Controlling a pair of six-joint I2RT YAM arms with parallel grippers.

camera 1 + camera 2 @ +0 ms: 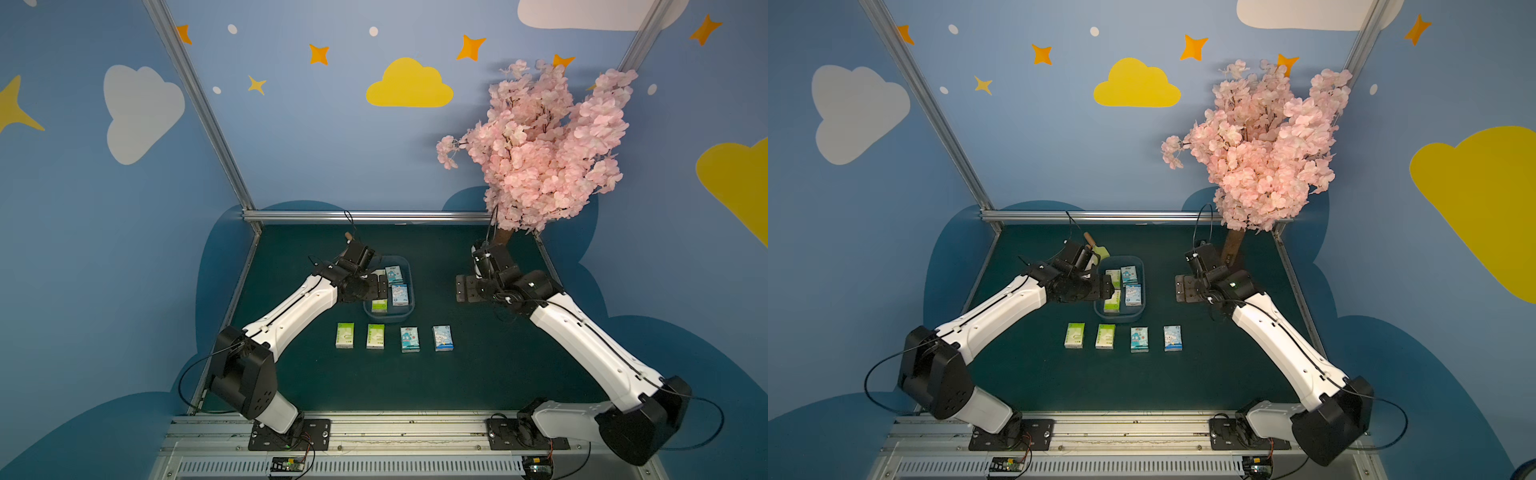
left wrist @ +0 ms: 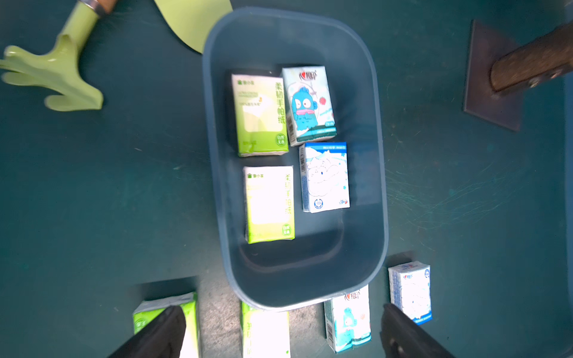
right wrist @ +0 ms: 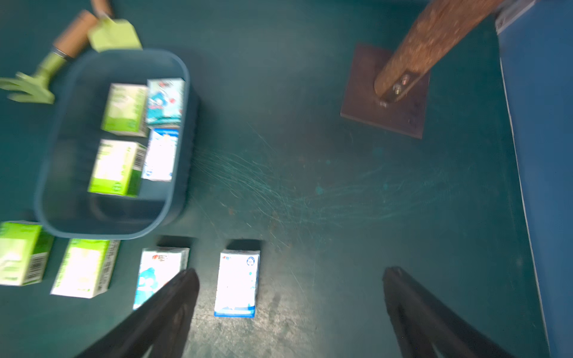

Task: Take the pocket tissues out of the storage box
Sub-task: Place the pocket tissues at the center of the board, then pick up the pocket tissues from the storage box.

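The dull blue storage box (image 1: 409, 272) (image 2: 369, 148) stands mid-table. Inside lie pocket tissues: two green packets (image 2: 260, 114) (image 2: 268, 204) and two light blue ones (image 2: 308, 105) (image 2: 324, 176). In front of the box, two green packets (image 1: 344, 335) (image 1: 375, 336) and two blue packets (image 1: 409, 339) (image 1: 442, 338) lie in a row on the mat. My left gripper (image 1: 379, 287) (image 2: 283, 310) hovers over the box's left side, open and empty. My right gripper (image 1: 467, 287) (image 3: 290, 272) hangs open and empty, right of the box and above the mat.
A yellow-green toy rake (image 2: 59, 71) and shovel (image 2: 195, 21) lie behind the box on its left. The pink tree (image 1: 540, 145) rises at the back right from a brown base plate (image 3: 362, 99). Metal rails edge the mat.
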